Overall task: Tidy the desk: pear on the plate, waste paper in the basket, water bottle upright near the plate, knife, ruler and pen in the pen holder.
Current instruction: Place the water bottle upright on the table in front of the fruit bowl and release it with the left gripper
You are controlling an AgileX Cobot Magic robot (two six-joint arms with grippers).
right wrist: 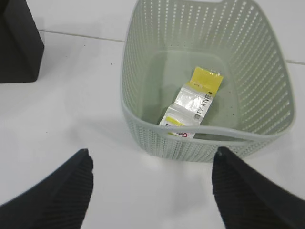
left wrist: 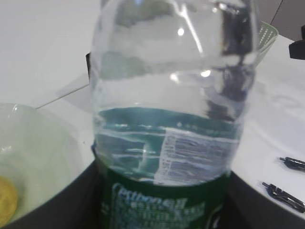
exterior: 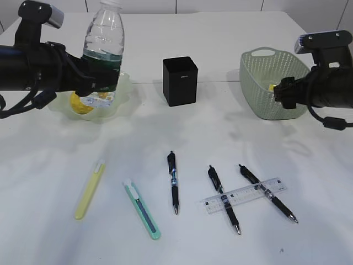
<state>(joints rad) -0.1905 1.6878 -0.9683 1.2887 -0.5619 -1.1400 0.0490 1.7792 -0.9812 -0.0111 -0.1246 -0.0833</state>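
Now, left pincer (exterior: 99, 83): clamped on water bottle (exterior: 103, 47).
Right pincer (right wrist: 150, 186): wide open, empty.
Risk: bottle tips onto plate (exterior: 126, 88) if released unevenly.

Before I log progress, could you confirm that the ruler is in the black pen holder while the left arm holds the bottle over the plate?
Not quite: the ruler lies on the desk across two pens, as the exterior view shows, not in the pen holder. The left end effector does hold the bottle over the plate.
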